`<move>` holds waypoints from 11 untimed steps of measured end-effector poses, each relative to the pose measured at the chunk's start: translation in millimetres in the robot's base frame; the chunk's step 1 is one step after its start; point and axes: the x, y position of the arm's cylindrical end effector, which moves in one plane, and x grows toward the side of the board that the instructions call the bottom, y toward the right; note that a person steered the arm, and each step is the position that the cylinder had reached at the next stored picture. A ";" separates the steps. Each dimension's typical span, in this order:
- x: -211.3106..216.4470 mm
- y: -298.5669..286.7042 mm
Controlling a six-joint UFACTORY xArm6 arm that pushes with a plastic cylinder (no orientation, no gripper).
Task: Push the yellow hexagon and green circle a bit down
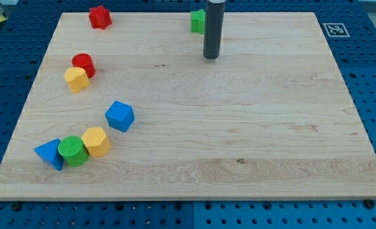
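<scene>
The tip (211, 57) is seen near the top of the wooden board (251, 127), a little right of centre, just beside a green block (197, 21) that is partly hidden behind the rod. No gripper is carried — the arm ends in a plain rod, so nothing can be opened, closed or held.

The task's pair lies well apart from the tip, toward the view's bottom left. The yellow hexagon (97, 141) and the green circle (72, 151) are touching, with the circle on the hexagon's left and slightly lower; a blue triangle (49, 154) is pressed against the circle's left side. A blue block (120, 116) stands just above and right of the hexagon.

The move is judged to turn on one relation — the pair is below and far left of the tip, yet it must be pushed downward, so the tip has to be brought to the pair's upper side first. The gap between the blue block and the hexagon is narrow, and an approach there could disturb the blue block.
</scene>
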 end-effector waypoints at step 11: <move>143.8 -218.3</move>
